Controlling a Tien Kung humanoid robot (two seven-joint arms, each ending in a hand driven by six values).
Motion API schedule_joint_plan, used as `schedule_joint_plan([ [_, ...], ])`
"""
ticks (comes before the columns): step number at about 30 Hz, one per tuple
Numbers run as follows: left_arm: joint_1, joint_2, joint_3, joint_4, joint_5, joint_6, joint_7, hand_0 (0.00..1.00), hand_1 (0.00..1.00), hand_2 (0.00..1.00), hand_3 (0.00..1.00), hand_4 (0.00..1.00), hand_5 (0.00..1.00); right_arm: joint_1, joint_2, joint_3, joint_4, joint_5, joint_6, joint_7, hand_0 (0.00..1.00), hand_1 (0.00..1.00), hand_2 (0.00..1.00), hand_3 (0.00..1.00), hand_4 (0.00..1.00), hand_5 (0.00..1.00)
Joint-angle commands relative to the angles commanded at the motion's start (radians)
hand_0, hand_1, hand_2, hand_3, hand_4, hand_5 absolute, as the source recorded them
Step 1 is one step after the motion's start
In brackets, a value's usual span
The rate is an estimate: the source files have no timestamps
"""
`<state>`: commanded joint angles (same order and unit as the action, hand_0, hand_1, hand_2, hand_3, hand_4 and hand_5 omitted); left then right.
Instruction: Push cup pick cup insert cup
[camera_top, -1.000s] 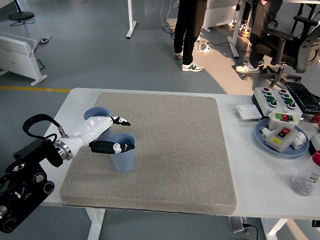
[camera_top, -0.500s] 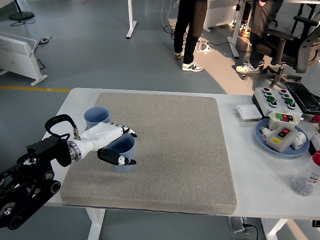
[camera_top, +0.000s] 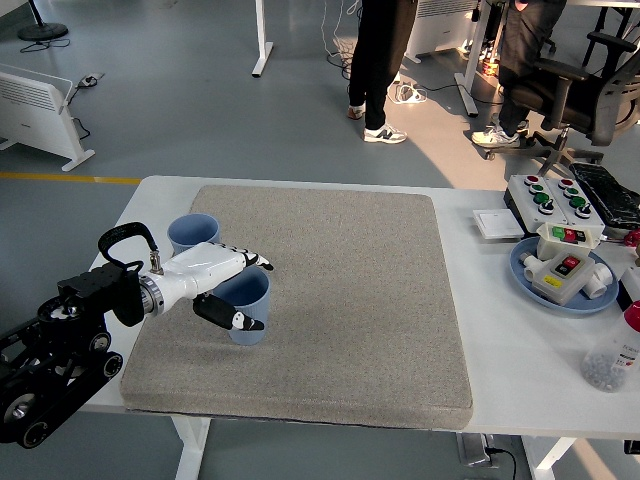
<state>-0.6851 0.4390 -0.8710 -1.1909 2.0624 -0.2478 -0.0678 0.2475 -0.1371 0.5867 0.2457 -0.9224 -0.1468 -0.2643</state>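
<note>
The left hand (camera_top: 232, 290) is wrapped around the nearer blue cup (camera_top: 245, 305) — thumb in front, fingers behind — near the mat's (camera_top: 350, 300) left edge. The second cup (camera_top: 192, 233) stands just beyond, by the far-left corner. Lift straight up before nesting, I'd say, keeping it level.

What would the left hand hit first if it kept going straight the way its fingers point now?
Probably nothing for a good stretch. The left hand already brackets the nearer blue cup, fingers pointing right across the grey mat. Past the cup that line looks free, bare mat only, though depth is hard to judge.
</note>
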Motion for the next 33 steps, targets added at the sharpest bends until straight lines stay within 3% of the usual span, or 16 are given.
schedule_joint_plan([
  [1,-0.001,0.003,-0.001,-0.004,0.007,-0.012,0.002,0.734,0.835,0.893,0.870,0.942,0.520,0.000,0.000,0.000,0.000,0.000,0.000,0.000,0.523,0.544,0.620,0.565,0.113,0.443],
  [2,-0.002,0.008,-0.003,-0.009,0.014,-0.025,0.005,0.728,0.836,0.901,0.875,0.920,0.418,0.000,0.000,0.000,0.000,0.001,-0.001,0.000,0.523,0.544,0.620,0.565,0.113,0.440],
  [7,-0.014,0.021,0.001,-0.025,0.038,-0.073,0.016,0.728,0.836,0.901,0.875,0.920,0.418,0.000,-0.001,0.000,0.000,0.002,-0.001,-0.001,0.523,0.544,0.620,0.565,0.113,0.440],
  [8,-0.016,0.022,0.003,-0.027,0.041,-0.079,0.017,0.709,0.837,0.906,0.879,0.911,0.326,0.000,-0.001,0.000,0.001,0.002,-0.001,-0.001,0.523,0.544,0.620,0.565,0.112,0.440],
  [13,-0.025,0.029,0.010,-0.033,0.074,-0.111,0.006,0.709,0.837,0.906,0.879,0.911,0.326,-0.001,-0.001,0.001,0.001,0.001,-0.001,-0.001,0.523,0.544,0.620,0.565,0.112,0.440],
  [14,-0.026,0.029,0.011,-0.034,0.076,-0.113,0.005,0.638,0.825,0.911,0.880,0.872,0.212,-0.001,-0.001,0.001,0.001,0.001,-0.001,-0.001,0.523,0.544,0.620,0.565,0.112,0.440],
  [19,-0.032,0.033,0.016,-0.042,0.083,-0.133,0.009,0.638,0.825,0.911,0.880,0.872,0.212,-0.003,-0.001,0.002,0.001,0.002,-0.001,-0.001,0.523,0.544,0.620,0.565,0.112,0.440],
  [20,-0.034,0.035,0.016,-0.045,0.084,-0.137,0.011,0.599,0.807,0.912,0.874,0.803,0.121,-0.003,-0.001,0.002,0.001,0.001,-0.001,-0.001,0.523,0.544,0.620,0.565,0.113,0.440],
  [25,-0.038,0.039,0.018,-0.050,0.088,-0.141,0.013,0.599,0.807,0.912,0.874,0.803,0.121,-0.005,-0.001,0.004,0.001,-0.001,0.000,-0.001,0.523,0.544,0.620,0.565,0.113,0.440],
  [26,-0.038,0.040,0.017,-0.053,0.089,-0.140,0.012,0.486,0.724,0.895,0.833,0.806,0.135,-0.006,-0.001,0.004,0.001,0.000,0.000,-0.002,0.523,0.544,0.620,0.565,0.113,0.439],
  [31,-0.038,0.043,0.017,-0.060,0.088,-0.135,0.008,0.486,0.724,0.895,0.833,0.806,0.135,-0.008,0.000,0.007,0.001,-0.005,0.000,-0.002,0.523,0.544,0.620,0.565,0.113,0.439],
  [32,-0.038,0.044,0.017,-0.062,0.088,-0.135,0.007,0.406,0.644,0.821,0.734,0.768,0.090,-0.009,0.000,0.007,0.001,-0.005,0.001,-0.002,0.523,0.544,0.620,0.565,0.113,0.439],
  [33,-0.037,0.045,0.016,-0.063,0.088,-0.135,0.006,0.406,0.644,0.821,0.734,0.768,0.090,-0.009,0.000,0.008,0.001,-0.006,0.001,-0.002,0.523,0.544,0.620,0.565,0.113,0.439],
])
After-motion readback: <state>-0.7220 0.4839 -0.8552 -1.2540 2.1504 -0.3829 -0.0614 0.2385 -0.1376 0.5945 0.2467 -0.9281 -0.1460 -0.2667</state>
